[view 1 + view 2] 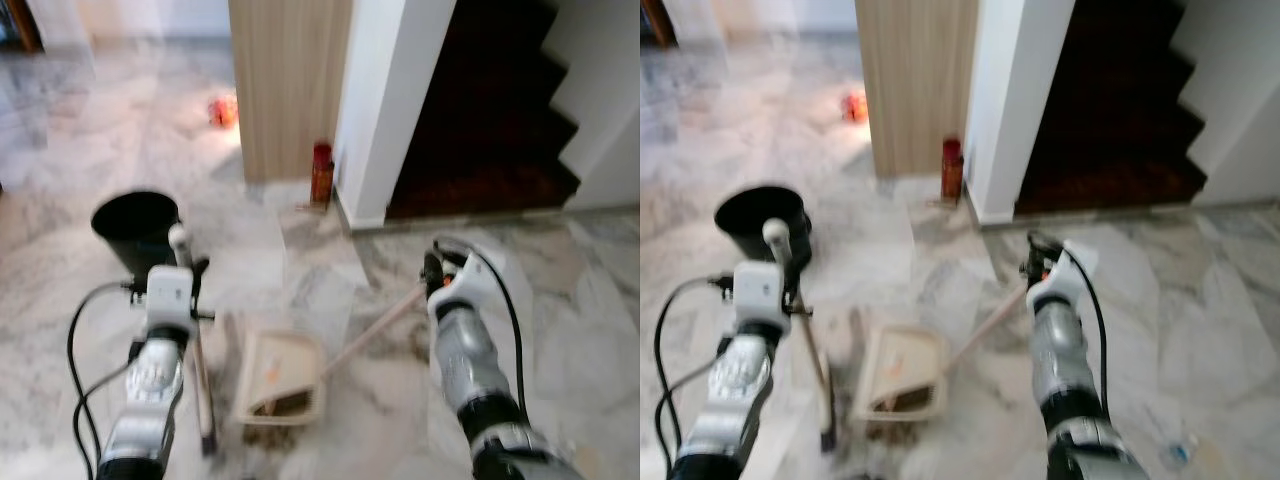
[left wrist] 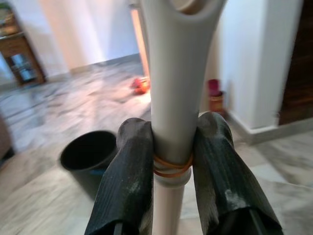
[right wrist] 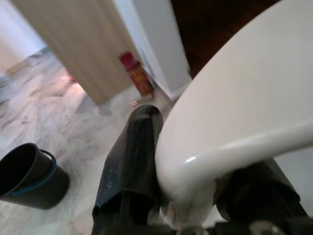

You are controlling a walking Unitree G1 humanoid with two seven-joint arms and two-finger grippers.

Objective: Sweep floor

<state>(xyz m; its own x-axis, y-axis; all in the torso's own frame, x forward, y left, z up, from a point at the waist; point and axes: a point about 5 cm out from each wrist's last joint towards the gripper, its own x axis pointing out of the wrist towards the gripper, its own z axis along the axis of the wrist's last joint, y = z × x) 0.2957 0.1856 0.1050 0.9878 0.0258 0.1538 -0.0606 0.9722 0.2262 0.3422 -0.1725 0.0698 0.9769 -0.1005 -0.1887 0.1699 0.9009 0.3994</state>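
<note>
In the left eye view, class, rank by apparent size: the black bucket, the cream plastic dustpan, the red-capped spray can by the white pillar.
1. Cream plastic dustpan and black bucket: they look roughly alike, so I won't rank them.
2. Red-capped spray can, clearly smallest, though it stands farthest from the camera.

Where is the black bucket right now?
In the left eye view the black bucket stands on the marble floor at the robot's left, just beyond the left gripper.

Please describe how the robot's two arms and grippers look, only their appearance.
Both arms are silver metal with ribbed segments and black joints, each trailed by a looping black cable. A white block sits at each wrist. The left gripper and right gripper have long, matte black fingers, slightly dusty.
</note>
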